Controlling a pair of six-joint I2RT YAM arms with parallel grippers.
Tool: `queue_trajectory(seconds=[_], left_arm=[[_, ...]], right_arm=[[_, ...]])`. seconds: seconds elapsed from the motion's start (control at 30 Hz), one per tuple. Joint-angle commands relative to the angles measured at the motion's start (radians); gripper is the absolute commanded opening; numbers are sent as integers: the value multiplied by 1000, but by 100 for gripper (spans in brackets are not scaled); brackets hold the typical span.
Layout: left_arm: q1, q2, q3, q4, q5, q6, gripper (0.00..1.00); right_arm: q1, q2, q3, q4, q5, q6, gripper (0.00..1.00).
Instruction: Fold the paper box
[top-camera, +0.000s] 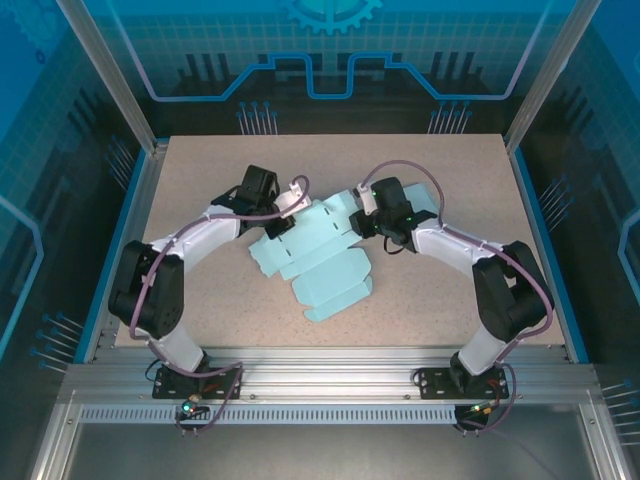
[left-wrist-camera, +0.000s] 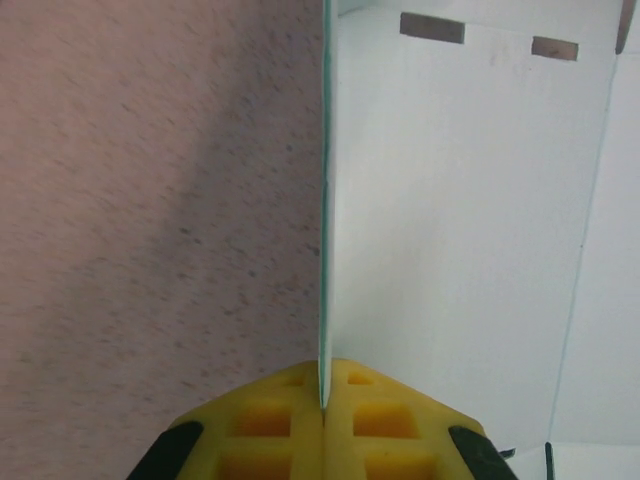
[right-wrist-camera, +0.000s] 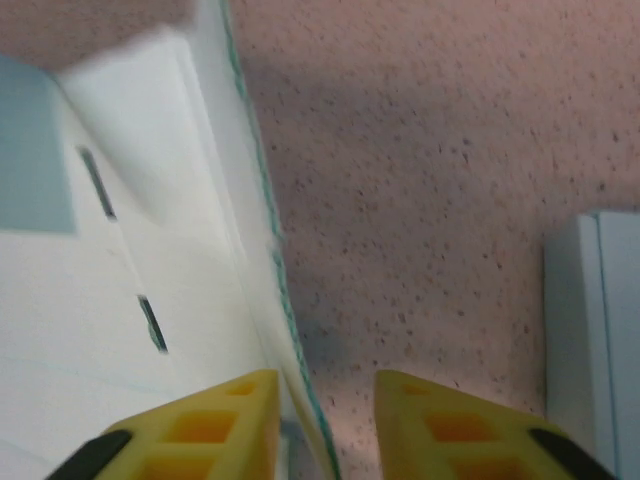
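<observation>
Teal paper box (top-camera: 315, 255) lies as a mostly flat blank mid-table (top-camera: 200, 170), a bit toward the far edge, with its near flaps flat on the speckled surface. Left gripper (left-wrist-camera: 323, 395) is clenched on the thin edge of an upright wall at the blank's far left side. Right gripper (right-wrist-camera: 325, 400) is released, fingers apart, with a raised wall edge standing between them, close to its left finger. From above, both arms cover the blank's far corners.

The paper box (top-camera: 320, 255) is pale mint outside and white inside, the table (top-camera: 200, 170) speckled beige, the finger pads (left-wrist-camera: 262, 418) yellow.
</observation>
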Motion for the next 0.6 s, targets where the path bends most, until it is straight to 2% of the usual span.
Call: queue_trajectory(seconds=[0.0,0.1,0.23,0.33,0.43,0.57], left_arm=[[-3,-33,-36,111,-101,56,0],[-6,-31,-52,113,-122,59,0],[-8,-46,-93,149,-98,63,0],[-8,-49,-102,165,-93,58,0],[-6,-42,-94,167,-96,44,0],[-7,-32,-85,169,-103,27,0]], right_arm=[[-44,14,26,-100,-42,178,36],[-61,-11,-9,-96,-100,251,41],[-68,-25,-5,-140,-130,304,46],[-60,-27,-19,-79,-217,307,51],[-43,-9,-21,-44,-209,308,57],[-27,12,-39,18,-196,320,59]])
